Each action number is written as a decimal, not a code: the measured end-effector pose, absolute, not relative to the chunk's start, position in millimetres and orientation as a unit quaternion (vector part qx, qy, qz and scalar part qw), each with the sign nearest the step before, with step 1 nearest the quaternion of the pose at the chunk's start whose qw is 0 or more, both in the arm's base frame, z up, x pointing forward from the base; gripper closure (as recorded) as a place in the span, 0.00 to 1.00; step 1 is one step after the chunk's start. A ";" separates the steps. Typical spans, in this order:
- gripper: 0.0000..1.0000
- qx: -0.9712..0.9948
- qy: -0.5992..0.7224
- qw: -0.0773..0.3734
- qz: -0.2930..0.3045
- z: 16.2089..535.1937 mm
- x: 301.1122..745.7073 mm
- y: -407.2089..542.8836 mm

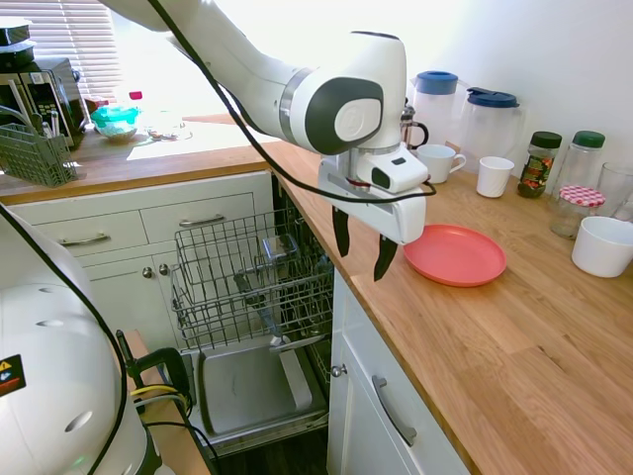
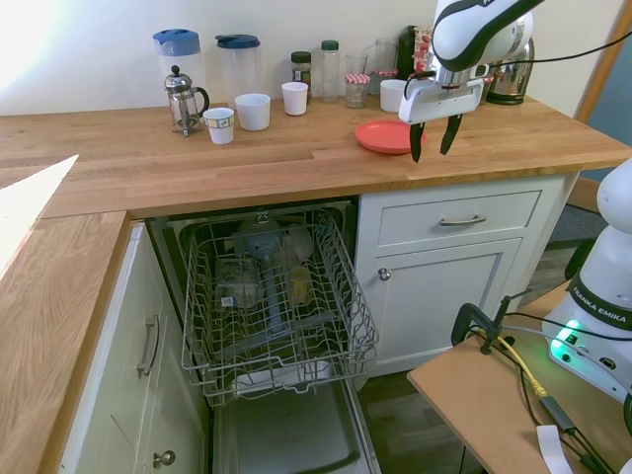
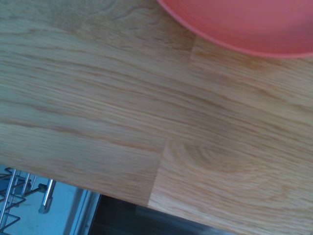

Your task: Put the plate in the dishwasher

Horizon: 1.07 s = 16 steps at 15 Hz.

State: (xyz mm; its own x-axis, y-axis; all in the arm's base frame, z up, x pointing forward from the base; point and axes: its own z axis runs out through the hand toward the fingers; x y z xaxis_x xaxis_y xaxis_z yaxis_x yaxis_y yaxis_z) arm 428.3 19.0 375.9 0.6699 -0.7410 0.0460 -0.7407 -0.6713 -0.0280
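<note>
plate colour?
Coral red, plain, no pattern. The plate lies flat on the wooden counter; first exterior view shows it best.

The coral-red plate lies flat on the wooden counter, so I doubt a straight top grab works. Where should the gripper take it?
Probably the low raised rim of the round coral-red plastic plate nearest the counter's front edge. The open gripper hangs just beside that side; both fingers are in the air, clear of the rim.

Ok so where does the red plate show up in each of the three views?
First exterior view: the plate lies flat on the wooden counter, right of centre, beside the pincer.
Second exterior view: upper right on the counter, behind the pincer.
Wrist view: only its rim, top right corner.
Shared landmark: the wooden counter.
</note>
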 end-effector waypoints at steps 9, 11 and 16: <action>0.00 -0.903 0.427 0.034 -0.033 370.9 430.4 -24.8; 0.00 -0.899 0.431 0.053 -0.053 403.9 445.0 -53.4; 0.00 -0.897 0.427 0.102 -0.054 448.0 502.7 -99.8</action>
